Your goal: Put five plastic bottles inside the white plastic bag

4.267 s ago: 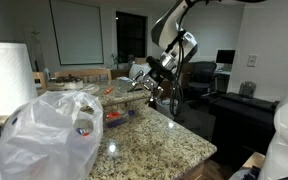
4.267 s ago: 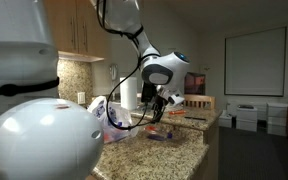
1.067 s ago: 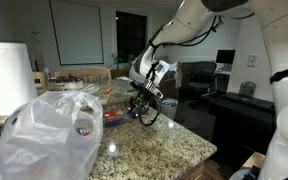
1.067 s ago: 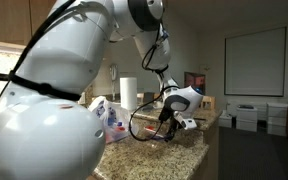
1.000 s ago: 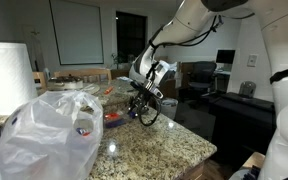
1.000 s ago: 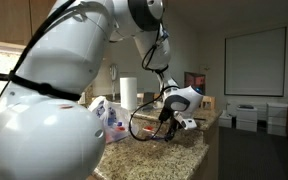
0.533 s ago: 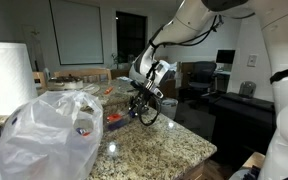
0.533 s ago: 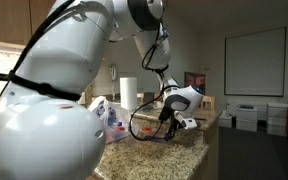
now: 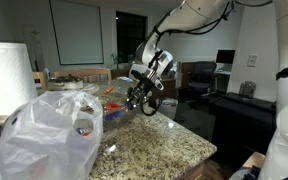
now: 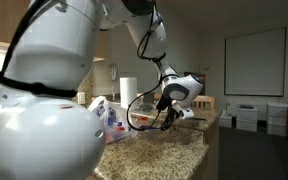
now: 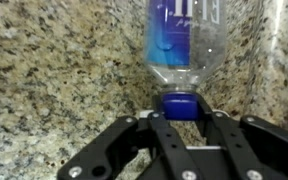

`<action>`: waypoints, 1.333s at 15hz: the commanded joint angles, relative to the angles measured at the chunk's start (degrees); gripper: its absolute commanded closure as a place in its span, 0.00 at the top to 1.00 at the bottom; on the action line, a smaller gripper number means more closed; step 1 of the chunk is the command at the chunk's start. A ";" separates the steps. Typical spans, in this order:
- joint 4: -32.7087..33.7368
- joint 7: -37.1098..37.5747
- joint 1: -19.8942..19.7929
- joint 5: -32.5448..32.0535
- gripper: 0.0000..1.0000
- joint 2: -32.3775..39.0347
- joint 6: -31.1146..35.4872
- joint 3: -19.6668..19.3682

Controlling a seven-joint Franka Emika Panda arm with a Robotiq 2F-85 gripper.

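In the wrist view the gripper (image 11: 181, 114) is seen with its jaws drawn in close on the blue cap of a plastic bottle (image 11: 186, 40). The cap is pinched between the two dark fingers (image 11: 160, 128), and the clear body with its blue label extends away from them over the speckled granite countertop (image 11: 64, 60). No other thing is touched by the fingers. Whether the bottle's far end rests on the stone cannot be told.

Compared with half a second ago, the gripper (image 9: 136, 98) has been raised from just above the counter — the arm is now carried higher in both exterior views, and the gripper (image 10: 168, 116) is seen tilted over the counter's edge.

The white plastic bag (image 9: 44, 135) lies crumpled on the countertop (image 9: 159, 148), well apart from the gripper, beside a paper towel roll (image 9: 8, 72).
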 commanded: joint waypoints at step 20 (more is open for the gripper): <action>9.91 -1.48 10.27 -5.69 0.13 2.77 -0.80 9.50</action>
